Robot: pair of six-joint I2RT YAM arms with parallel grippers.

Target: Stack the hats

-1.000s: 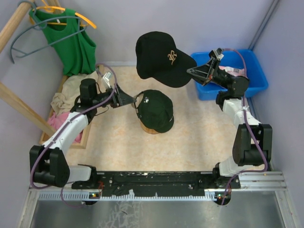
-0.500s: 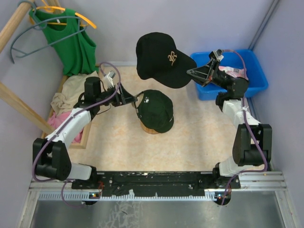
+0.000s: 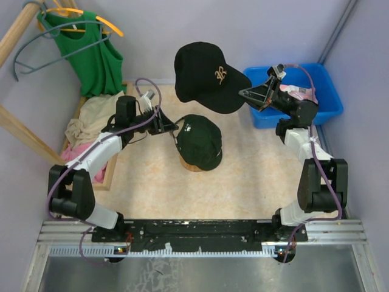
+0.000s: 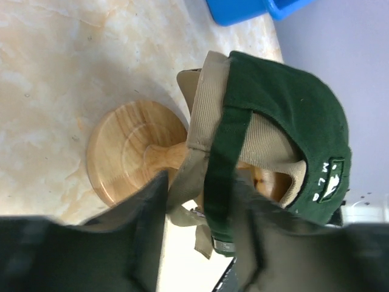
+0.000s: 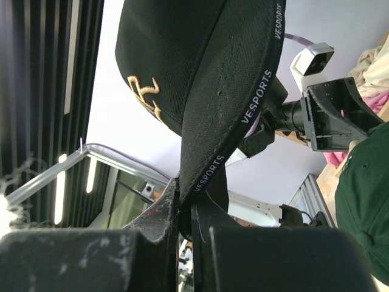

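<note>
Gap: black cap [image 3: 203, 73] hangs high beyond dark green cap [image 3: 200, 141].
Right gripper [image 3: 243, 92] clamps its brim; left gripper [image 3: 172, 126], spread, straddles the green's rear.

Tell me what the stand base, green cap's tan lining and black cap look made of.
The stand base: light wood, smooth-finished; grain and turned rings show. The green cap's tan lining: ribbed fabric, likely corduroy; fine parallel ridges. The black cap: matte woven cloth, probably cotton twill; stitch rows along the brim, embroidered gold emblem.
</note>
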